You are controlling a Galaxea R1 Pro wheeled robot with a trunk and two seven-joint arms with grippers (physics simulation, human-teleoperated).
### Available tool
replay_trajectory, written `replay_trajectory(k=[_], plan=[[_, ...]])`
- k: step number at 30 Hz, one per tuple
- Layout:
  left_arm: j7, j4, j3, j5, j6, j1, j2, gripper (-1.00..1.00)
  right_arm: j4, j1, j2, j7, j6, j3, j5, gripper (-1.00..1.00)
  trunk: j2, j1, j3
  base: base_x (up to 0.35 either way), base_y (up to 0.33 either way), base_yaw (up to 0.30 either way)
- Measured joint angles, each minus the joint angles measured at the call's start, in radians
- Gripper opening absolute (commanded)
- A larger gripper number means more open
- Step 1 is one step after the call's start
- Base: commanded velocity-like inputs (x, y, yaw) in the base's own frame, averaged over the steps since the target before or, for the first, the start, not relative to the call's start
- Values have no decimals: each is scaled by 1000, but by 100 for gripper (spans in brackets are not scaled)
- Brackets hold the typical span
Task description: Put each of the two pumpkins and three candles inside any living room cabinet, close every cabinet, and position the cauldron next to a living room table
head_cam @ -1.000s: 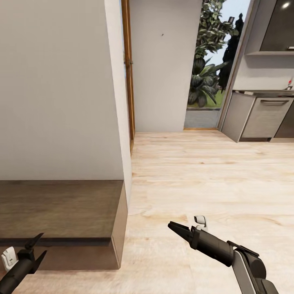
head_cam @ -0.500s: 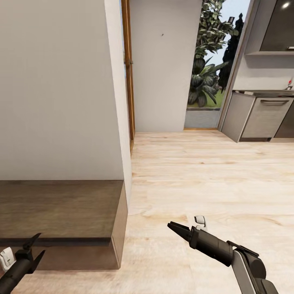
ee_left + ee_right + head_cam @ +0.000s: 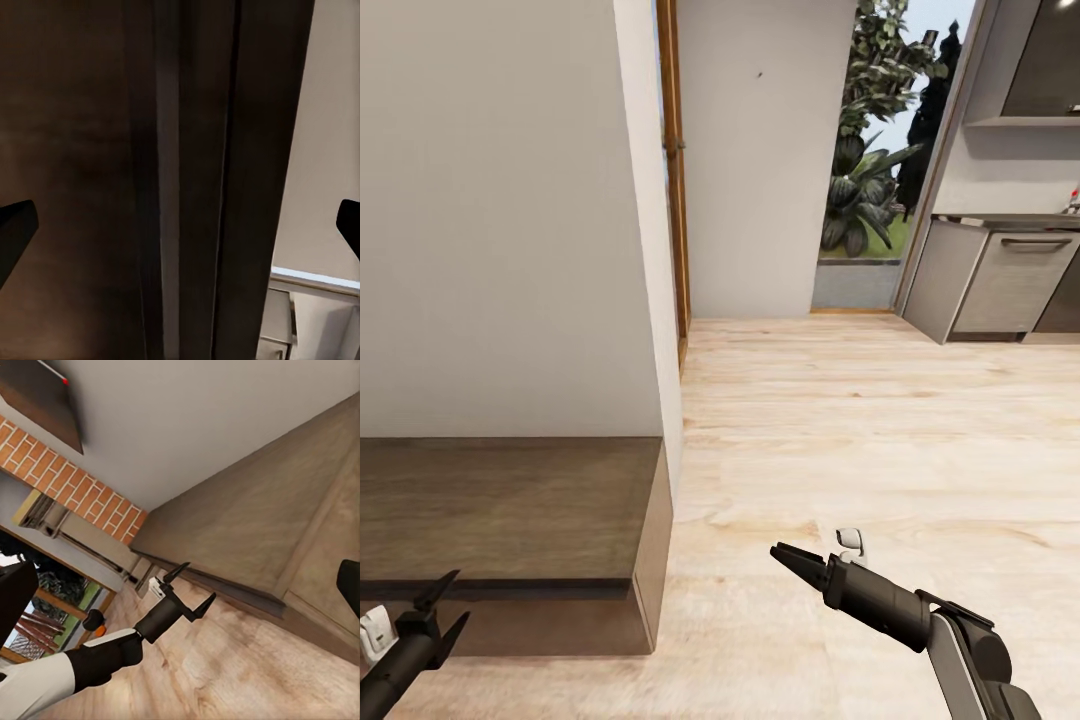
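Cabinet: the low dark brown cabinet (image 3: 510,510) sits against the white wall (image 3: 500,220), its flat top bare; its right end stops right at that wall's corner.
Left gripper: the left gripper (image 3: 442,610) hangs just off the cabinet's front edge, fingers spread in a wide V with nothing between them. The right wrist view catches it too (image 3: 190,591), jaws apart beside the cabinet's front (image 3: 247,532).
Left wrist view: dark wood grain of the cabinet (image 3: 90,180) up close, with a pale wall strip alongside.
Right gripper: the right gripper (image 3: 792,560) is out over the pale wood floor (image 3: 880,440), well to the right of the cabinet, fingertips spread wide apart and empty.
Beyond the cabinet: a wooden door frame (image 3: 675,180) past the wall corner, a glass opening onto garden plants (image 3: 870,170), grey kitchen units (image 3: 1000,285) far right.
Brick wall: seen from the right wrist, orange brick (image 3: 67,465) runs beyond the cabinet's far end.
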Motion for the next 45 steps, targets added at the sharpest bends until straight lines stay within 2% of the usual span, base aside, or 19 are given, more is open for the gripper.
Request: replay_trajectory(k=[3,8,18,20,45], plan=[[0,0,0,0,0,0,0,100,0,0,0,0,0,0,0,100,0,0,0,0,0,0],[0,0,0,0,0,0,0,100,0,0,0,-1,0,10,0,100,-1,2,-19,0,0,0],[0,0,0,0,0,0,2,100,0,0,0,-1,0,14,0,100,-1,2,-19,0,0,0],[0,0,0,0,0,0,2,100,0,0,0,-1,0,14,0,100,-2,3,-27,0,0,0],[0,-2,0,-3,-2,0,0,100,0,-2,0,-1,0,15,0,100,-2,3,-27,0,0,0]])
